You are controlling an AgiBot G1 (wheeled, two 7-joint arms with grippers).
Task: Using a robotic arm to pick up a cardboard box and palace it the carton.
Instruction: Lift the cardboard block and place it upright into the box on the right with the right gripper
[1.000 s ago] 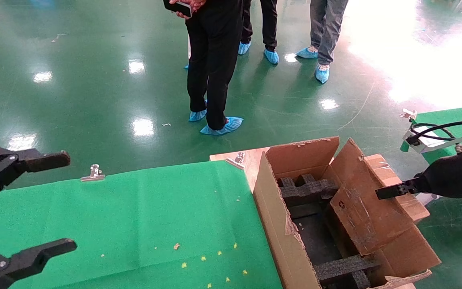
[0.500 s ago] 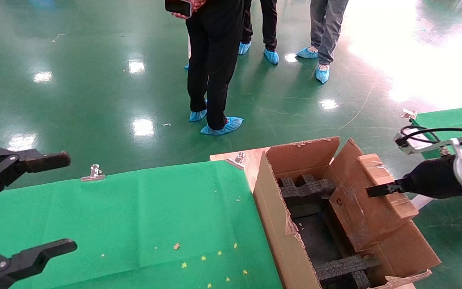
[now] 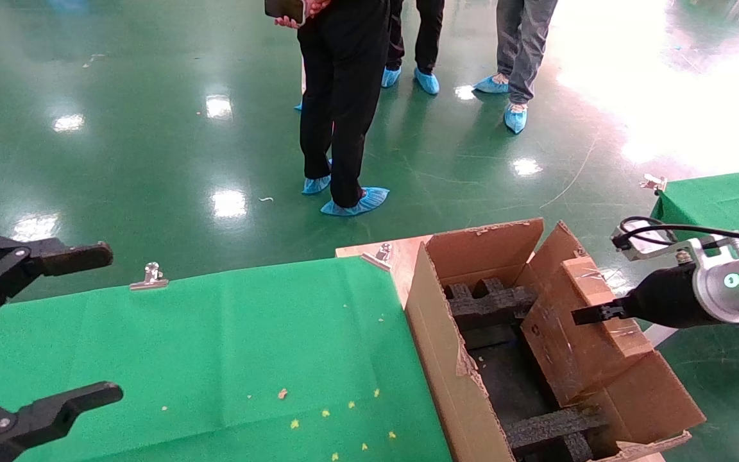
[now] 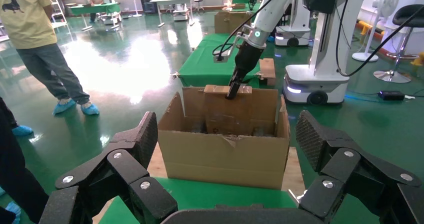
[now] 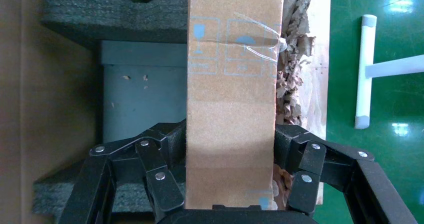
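Green flooring is surrounding the carton [image 3: 446, 359], where the right gripper [image 5: 229, 171], jaws clamped on the cardboard box [image 3: 578, 333], is sinking lower and tilting it upright. Left gripper [image 3: 36, 327] is idling with jaws wide, empty, so placement looks nearly complete.

Robotics lab: green epoxy floor [image 3: 151, 128]

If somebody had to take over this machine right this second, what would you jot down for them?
Right gripper: shut on the cardboard box, pads on its two broad faces, holding it by the upper end.
Left gripper: open, holding nothing, parked over the green cloth on the robot's left.
Cardboard box: tilted, lower part already inside the carton, against its right side, above the black foam blocks.
Done: box picked up and brought into the carton's opening.
Left: lower it to rest, open the right gripper, pull the arm clear.
Note: people stand beyond the table.
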